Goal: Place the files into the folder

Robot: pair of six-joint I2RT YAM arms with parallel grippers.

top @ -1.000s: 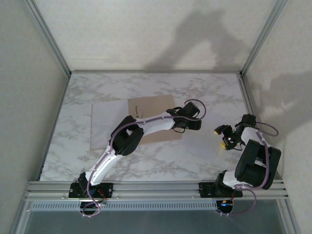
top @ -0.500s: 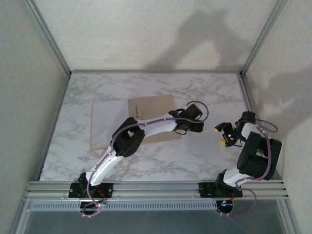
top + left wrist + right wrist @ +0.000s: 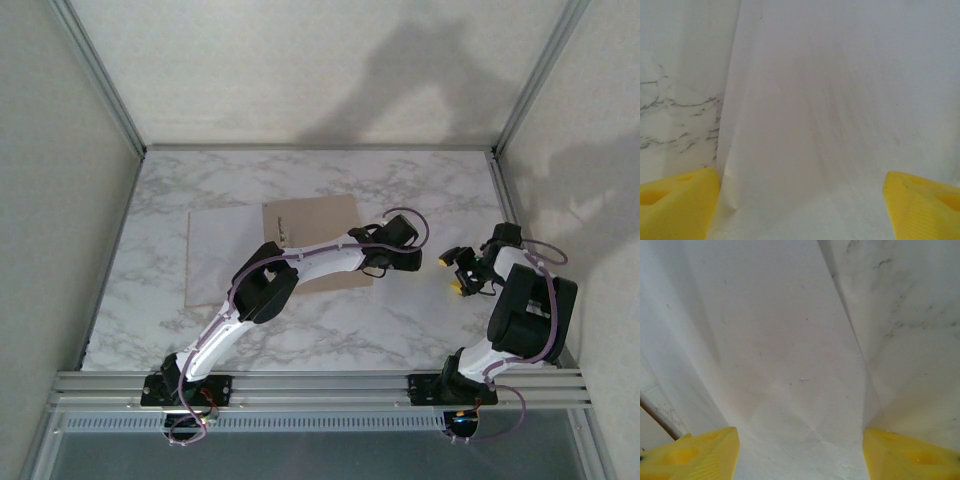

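The tan folder (image 3: 318,225) lies open at the middle of the table, and a white sheet (image 3: 215,262) covers its left half. My left arm reaches across the folder; its gripper (image 3: 402,256) hangs just past the folder's right edge. In the left wrist view the left gripper (image 3: 800,207) is open, low over another white sheet of the files (image 3: 830,100) whose left edge borders the marble. My right gripper (image 3: 452,272) is open too. In the right wrist view the right gripper (image 3: 800,452) straddles a creased white sheet (image 3: 780,340).
The marble table (image 3: 300,330) is bounded by metal frame posts and grey walls on three sides. A rail (image 3: 320,385) along the near edge carries both arm bases. The right arm's elbow (image 3: 525,320) stands close to the right wall.
The left gripper's jaws have opened wider. The right gripper has shifted slightly toward the back of the table, and its elbow has risen.
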